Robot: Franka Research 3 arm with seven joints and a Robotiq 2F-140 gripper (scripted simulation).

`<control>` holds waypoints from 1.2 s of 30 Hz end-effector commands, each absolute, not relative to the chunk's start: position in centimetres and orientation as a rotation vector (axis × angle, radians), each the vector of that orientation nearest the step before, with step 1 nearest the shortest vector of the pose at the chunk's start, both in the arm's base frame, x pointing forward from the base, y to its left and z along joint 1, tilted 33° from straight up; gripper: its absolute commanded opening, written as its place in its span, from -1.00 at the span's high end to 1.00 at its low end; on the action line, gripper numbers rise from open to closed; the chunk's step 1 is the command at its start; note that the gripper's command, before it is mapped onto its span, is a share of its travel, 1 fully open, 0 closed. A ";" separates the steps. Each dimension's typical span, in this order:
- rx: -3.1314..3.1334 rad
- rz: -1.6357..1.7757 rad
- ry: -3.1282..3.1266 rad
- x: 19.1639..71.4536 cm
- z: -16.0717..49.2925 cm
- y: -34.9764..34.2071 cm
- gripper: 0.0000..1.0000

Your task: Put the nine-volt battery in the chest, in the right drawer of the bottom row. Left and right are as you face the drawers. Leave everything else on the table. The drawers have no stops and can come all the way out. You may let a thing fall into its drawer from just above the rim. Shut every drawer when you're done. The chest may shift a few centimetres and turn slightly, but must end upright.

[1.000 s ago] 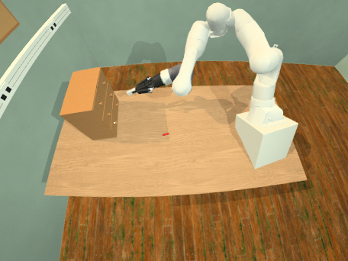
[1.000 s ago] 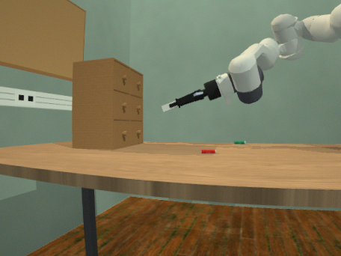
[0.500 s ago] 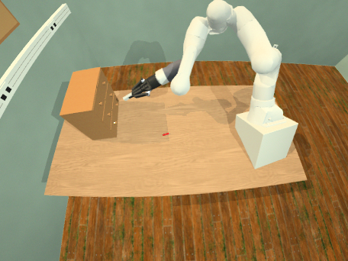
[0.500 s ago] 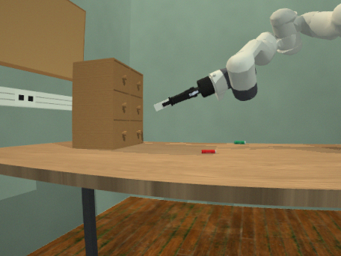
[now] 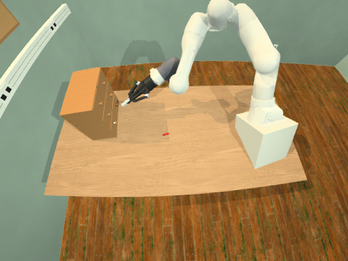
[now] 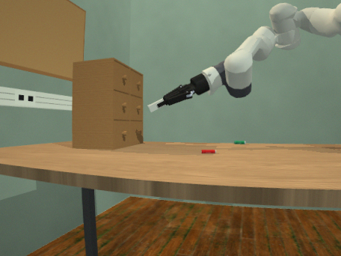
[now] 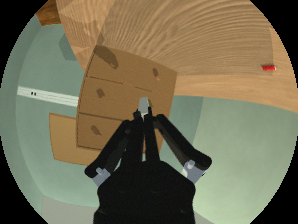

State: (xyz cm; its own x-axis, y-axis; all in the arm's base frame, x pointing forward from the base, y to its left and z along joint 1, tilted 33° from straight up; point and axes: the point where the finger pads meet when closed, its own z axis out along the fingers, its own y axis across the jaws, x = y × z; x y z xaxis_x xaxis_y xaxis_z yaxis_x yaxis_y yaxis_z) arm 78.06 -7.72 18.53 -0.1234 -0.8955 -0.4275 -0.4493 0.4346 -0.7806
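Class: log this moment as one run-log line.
end effector: shut on nine-volt battery, in air before chest | drawers: all shut | red item, green item: on table

Chest (image 5: 82, 95) is tan wood with matching drawer fronts; table (image 5: 153, 168) is pale wood grain, floor (image 5: 191, 229) dark reddish planks with green flecks. Arm (image 5: 263, 65) is off-white, gripper (image 6: 154, 105) black, holding a whitish battery. Other small items: one red (image 6: 209, 151), one green (image 6: 239, 142); walls grey-green.
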 end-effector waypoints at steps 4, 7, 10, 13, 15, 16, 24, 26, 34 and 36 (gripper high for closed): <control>-1.332 -0.628 1.721 78.1 17.2 -6.7 0.80; -1.395 -0.639 1.707 78.1 16.9 -6.3 0.80; -1.458 -0.650 1.691 78.1 16.5 -5.9 0.80; -1.522 -0.661 1.674 78.1 16.2 -5.5 0.80; -1.565 -0.667 1.662 78.1 16.0 -5.2 0.80; -1.586 -0.670 1.655 78.1 15.9 -5.1 0.80; -1.712 -0.689 1.614 78.0 15.4 -4.5 0.80; -1.754 -0.695 1.599 78.0 15.3 -4.3 0.80; -1.911 -0.716 1.536 77.7 14.8 -3.7 0.80; -1.929 -0.718 1.528 77.7 14.7 -3.6 0.80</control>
State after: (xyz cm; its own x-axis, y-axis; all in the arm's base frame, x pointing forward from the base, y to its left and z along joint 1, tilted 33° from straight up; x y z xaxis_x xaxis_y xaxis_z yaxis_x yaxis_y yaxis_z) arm 78.06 -3.87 15.46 0.1539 -0.9880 0.0134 -0.6523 -0.1118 -0.7497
